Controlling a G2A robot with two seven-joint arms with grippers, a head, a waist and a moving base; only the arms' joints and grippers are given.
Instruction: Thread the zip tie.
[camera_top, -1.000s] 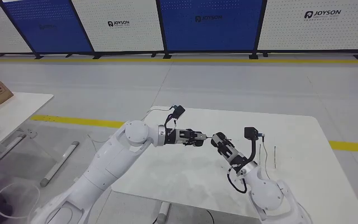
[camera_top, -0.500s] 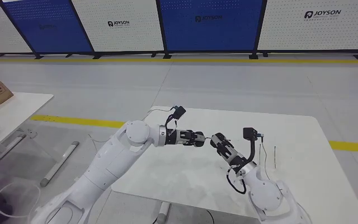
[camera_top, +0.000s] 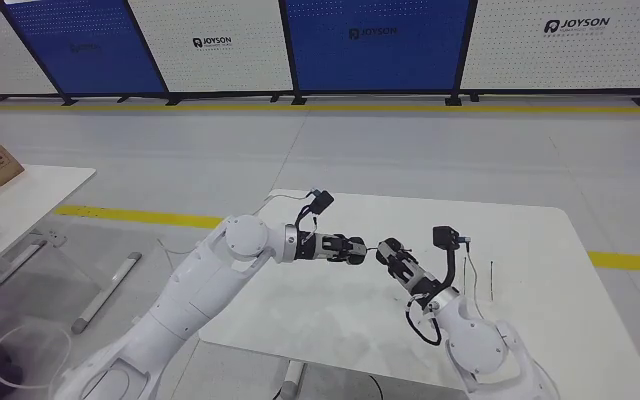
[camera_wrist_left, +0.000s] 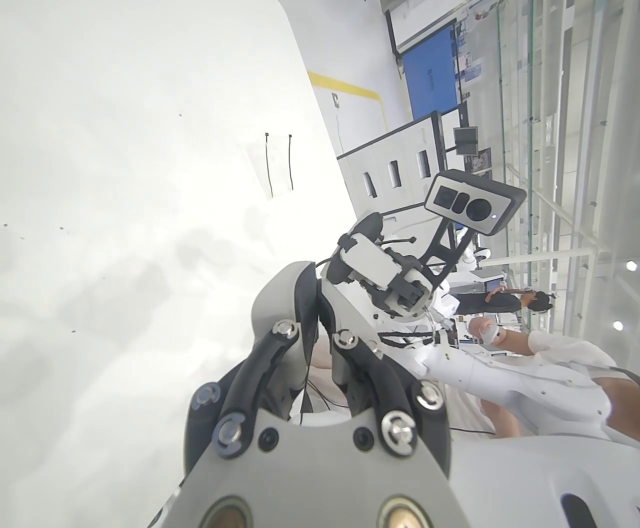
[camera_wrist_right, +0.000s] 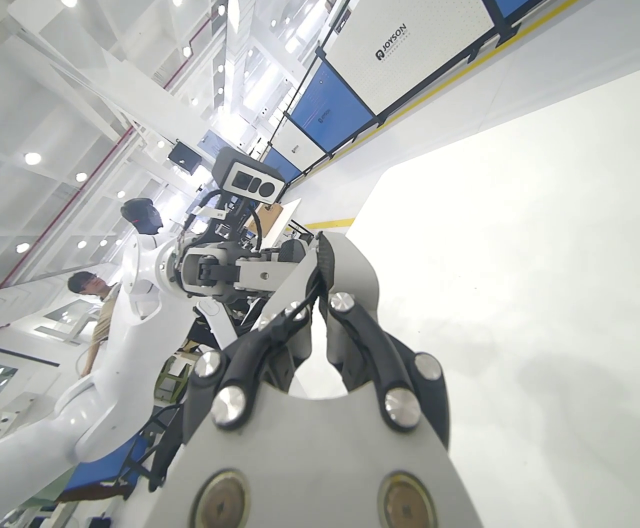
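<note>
Left arm (camera_top: 232, 262) extending from lower left of the frame toward centre, left gripper (camera_top: 358, 249) with fingers pressed together, right arm (camera_top: 445, 305) rising from lower right, right gripper (camera_top: 384, 251) pinched closed, tips facing, just apart, mid-frame

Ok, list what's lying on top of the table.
Two black zip ties lie side by side, not touching, on the table. The arms cover part of it; anything beneath them is hidden.

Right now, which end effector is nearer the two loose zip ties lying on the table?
Right. The right end effector lies between the loose zip ties and the left end effector, which meets it tip to tip from the far side.
</note>
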